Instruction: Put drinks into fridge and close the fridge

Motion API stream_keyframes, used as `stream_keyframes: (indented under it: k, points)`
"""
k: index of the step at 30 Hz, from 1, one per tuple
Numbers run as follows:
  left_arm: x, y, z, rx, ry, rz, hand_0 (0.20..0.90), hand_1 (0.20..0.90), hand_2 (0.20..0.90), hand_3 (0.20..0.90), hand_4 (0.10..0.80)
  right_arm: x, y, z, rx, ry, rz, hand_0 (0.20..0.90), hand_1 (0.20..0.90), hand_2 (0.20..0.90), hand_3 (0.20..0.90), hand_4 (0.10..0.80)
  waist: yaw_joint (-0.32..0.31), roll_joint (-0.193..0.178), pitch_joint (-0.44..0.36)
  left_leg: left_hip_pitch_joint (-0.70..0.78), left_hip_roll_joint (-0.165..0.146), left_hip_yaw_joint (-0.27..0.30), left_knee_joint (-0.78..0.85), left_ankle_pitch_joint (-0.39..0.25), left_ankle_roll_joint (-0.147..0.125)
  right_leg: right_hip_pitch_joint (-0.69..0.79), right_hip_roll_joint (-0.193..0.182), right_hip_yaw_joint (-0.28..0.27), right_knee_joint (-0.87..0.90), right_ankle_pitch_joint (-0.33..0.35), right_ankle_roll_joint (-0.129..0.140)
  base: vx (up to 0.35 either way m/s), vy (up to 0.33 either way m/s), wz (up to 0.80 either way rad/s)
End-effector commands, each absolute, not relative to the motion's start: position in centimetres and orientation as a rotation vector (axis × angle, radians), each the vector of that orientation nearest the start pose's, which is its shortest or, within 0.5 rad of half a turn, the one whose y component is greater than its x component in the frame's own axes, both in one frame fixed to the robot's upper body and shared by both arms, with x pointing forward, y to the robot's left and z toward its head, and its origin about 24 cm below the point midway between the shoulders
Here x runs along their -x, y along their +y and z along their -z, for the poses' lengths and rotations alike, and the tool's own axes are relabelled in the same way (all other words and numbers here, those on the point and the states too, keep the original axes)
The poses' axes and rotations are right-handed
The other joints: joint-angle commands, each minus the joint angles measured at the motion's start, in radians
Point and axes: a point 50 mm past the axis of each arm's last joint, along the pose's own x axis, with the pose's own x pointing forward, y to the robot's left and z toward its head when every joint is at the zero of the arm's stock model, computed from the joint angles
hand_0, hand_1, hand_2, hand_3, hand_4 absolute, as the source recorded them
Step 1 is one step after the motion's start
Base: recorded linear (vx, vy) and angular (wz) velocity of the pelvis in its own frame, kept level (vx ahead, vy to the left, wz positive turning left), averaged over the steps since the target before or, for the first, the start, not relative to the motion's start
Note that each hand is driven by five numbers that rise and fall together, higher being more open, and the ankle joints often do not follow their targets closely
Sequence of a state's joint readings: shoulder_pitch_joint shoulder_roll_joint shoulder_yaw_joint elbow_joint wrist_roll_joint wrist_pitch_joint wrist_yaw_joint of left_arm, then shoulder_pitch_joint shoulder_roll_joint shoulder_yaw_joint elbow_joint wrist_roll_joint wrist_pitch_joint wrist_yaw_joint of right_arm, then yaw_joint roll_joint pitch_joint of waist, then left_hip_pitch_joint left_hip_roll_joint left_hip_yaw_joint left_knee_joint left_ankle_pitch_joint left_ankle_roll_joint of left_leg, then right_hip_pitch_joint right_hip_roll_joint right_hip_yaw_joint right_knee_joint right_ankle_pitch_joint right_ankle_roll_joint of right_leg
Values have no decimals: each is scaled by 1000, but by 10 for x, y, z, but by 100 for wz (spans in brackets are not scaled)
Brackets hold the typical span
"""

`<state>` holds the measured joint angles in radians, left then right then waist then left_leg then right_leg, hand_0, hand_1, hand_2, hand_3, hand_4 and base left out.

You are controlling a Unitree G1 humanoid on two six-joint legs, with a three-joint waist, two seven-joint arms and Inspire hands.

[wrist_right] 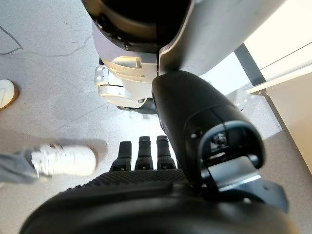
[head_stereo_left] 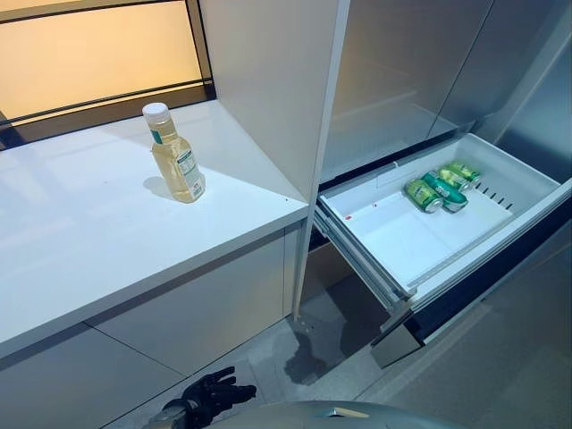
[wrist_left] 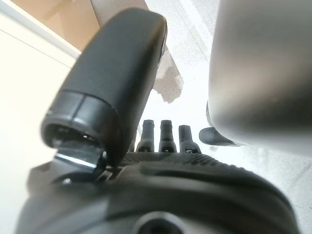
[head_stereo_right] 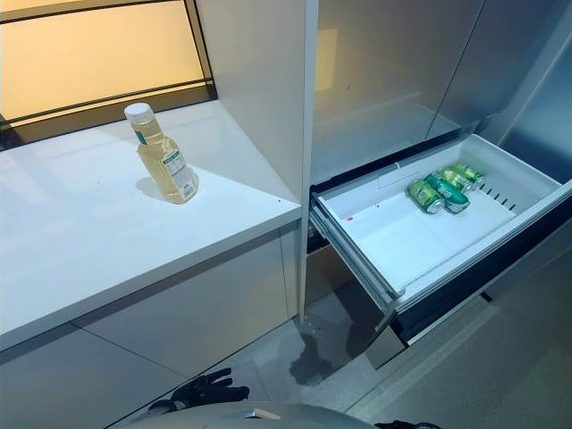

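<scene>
A bottle of yellow drink (head_stereo_left: 176, 161) with a white cap stands upright on the white counter (head_stereo_left: 80, 223). To its right the fridge's drawer (head_stereo_left: 407, 237) is pulled out, with four green drinks (head_stereo_left: 438, 189) lying at its back. My left hand (head_stereo_left: 210, 398) hangs low by the floor under the counter, open and empty; its wrist view shows straight fingers (wrist_left: 165, 136). My right hand (wrist_right: 146, 195) also hangs down, fingers straight, with nothing in it.
A tall white panel (head_stereo_left: 277, 89) stands between the counter and the fridge doors (head_stereo_left: 402, 71). A dark-framed window (head_stereo_left: 98, 54) runs behind the counter. A person's white shoe (wrist_right: 63, 160) rests on the grey floor near my right hand.
</scene>
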<state>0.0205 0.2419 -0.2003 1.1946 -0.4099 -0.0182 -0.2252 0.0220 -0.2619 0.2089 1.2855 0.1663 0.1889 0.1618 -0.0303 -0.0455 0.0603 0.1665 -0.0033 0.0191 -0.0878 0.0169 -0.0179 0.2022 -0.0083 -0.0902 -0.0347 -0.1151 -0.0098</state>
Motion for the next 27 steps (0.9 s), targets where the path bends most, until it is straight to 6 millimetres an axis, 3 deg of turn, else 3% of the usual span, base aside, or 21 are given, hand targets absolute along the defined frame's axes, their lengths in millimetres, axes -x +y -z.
stream_keyframes:
  k: [1, 10, 14, 22, 27]
  points:
    - [-104, 198, 162, 184, 1147, 55, 900, 900, 900, 900, 800, -56, -220, 171, 26, 1498, -60, 900, 900, 900, 900, 800, 11, 15, 5, -22, -24, 5, 13, -76, 32, -81, -7, -6, -10, 87, 80, 0, 0, 0]
    - [-107, 197, 161, 197, 1128, 53, 900, 900, 900, 900, 800, -57, -220, 171, 29, 1496, -62, 900, 900, 900, 900, 800, 11, 14, 5, -21, -23, 5, 11, -76, 31, -80, -7, -8, -12, 87, 80, 0, 0, 0]
    - [-108, 198, 160, 116, 1118, 92, 900, 900, 900, 900, 800, -57, -220, 171, 33, 1494, -64, 900, 900, 900, 900, 800, 11, 15, 3, -20, -24, 4, 10, -77, 31, -80, -7, -6, -13, 86, 80, 0, 0, 0]
    - [-135, 187, 148, -275, 964, 442, 900, 900, 900, 900, 800, -62, -223, 169, 69, 1485, -88, 900, 900, 900, 900, 800, -2, 24, 5, -21, -21, 14, 8, -75, 29, -87, -3, 5, -7, 85, 85, 0, 0, 0]
    - [-163, 164, 132, -479, 797, 700, 900, 900, 900, 900, 800, -69, -227, 167, 110, 1468, -124, 900, 900, 900, 900, 800, -25, 34, 9, -20, -16, 30, 4, -75, 27, -95, 2, 22, 0, 85, 91, -16, 8, -2]
